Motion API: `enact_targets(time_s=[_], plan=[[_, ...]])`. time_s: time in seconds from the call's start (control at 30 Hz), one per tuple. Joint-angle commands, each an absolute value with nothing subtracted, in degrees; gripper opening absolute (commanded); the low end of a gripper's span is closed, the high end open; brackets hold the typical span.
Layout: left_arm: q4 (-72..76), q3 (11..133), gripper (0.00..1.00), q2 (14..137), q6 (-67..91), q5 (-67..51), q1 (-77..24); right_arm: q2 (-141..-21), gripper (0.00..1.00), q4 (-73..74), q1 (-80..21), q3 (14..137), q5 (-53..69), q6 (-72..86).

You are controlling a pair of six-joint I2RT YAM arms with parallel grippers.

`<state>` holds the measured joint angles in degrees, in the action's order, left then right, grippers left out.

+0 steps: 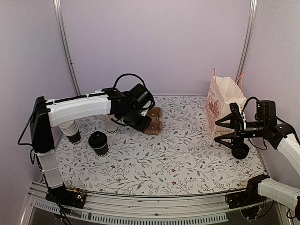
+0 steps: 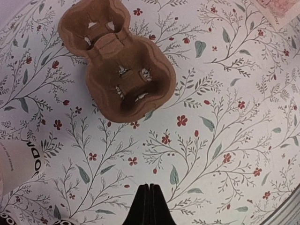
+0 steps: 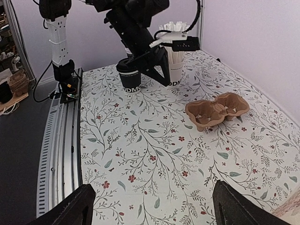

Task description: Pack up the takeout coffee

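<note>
The left gripper (image 2: 149,188) hovers empty, fingers pressed together, just short of the pulp cup carrier (image 2: 119,70) near the table's (image 1: 187,159) far edge, probably to nudge it; the takeout coffee (image 1: 98,142) stands lidded near the left edge, untouched; the right gripper (image 3: 153,197), fingers wide apart, waits beside the paper bag (image 1: 224,101) at the far right corner.

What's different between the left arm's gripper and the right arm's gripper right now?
The left gripper is shut, its black fingers pressed together; the right gripper is open, its fingers spread wide. The left gripper is near the brown moulded-pulp two-cup carrier; the right gripper is over by the white paper bag at the table's far right. Shared: both are black and hold nothing.
</note>
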<state>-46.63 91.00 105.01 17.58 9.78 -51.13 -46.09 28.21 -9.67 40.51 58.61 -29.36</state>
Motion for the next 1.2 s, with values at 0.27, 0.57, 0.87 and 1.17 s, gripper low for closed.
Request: enact_targets(time_s=[0.27, 0.57, 0.87, 1.17], plan=[[-37.2, 104.1, 0.00, 123.4, 17.5, 8.6, -46.9, -46.1, 0.89, 27.2, -8.9, 39.6, 57.5, -29.0], [-37.4, 108.6, 0.00, 129.8, 15.4, 6.0, -45.4, -46.9, 0.89, 27.5, -8.8, 39.6, 57.6, -29.4], [-38.3, 110.5, 0.00, 133.0, 13.7, 3.1, -45.4, -47.6, 0.89, 28.0, -8.8, 39.7, 57.9, -30.0], [-38.9, 112.0, 0.00, 134.0, 8.4, -0.6, -47.6, -47.5, 0.89, 28.2, -8.8, 39.8, 57.8, -30.2]])
